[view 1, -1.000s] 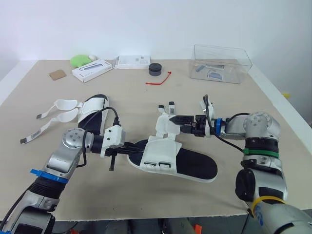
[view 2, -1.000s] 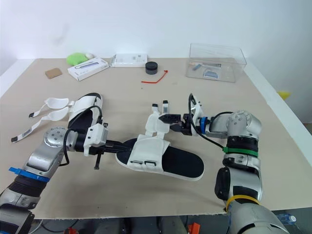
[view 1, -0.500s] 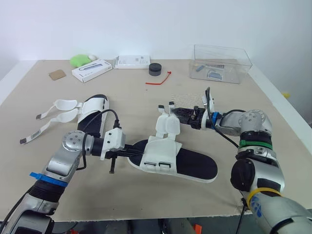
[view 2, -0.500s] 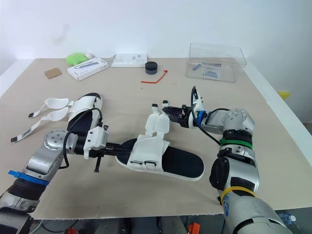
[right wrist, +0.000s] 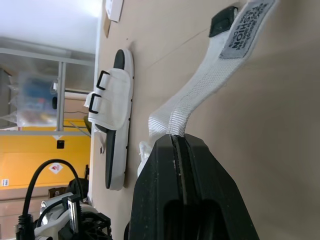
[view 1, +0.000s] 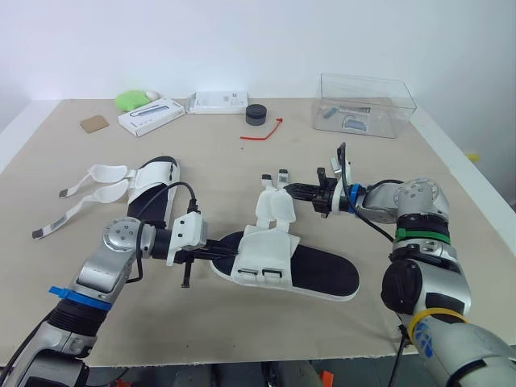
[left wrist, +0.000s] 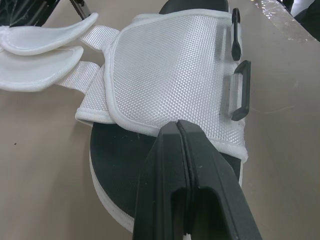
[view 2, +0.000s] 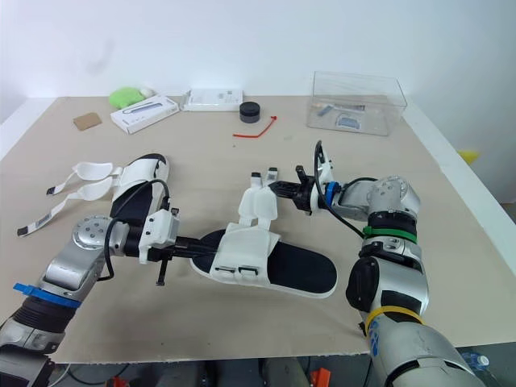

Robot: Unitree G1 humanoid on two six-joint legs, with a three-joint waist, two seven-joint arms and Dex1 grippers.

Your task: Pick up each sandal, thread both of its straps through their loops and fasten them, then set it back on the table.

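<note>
Between the closed fingers of the right gripper (right wrist: 172,140) is the strap (right wrist: 200,95), its free end past the tips. Its root joins the mesh flap (left wrist: 170,70) of the sandal (view 1: 318,274). The left gripper (left wrist: 178,125), fingers pressed together, touches the flap. The loops (left wrist: 241,90) are on the flap's opposite edge, nearer the left fingers.

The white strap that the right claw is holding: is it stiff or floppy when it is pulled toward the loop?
Probably floppy: the strap is woven webbing and curves away from where the right claw pinches it. Its free end would likely sag or twist, so aiming it needs care. It also looks thin, so probably light.
</note>
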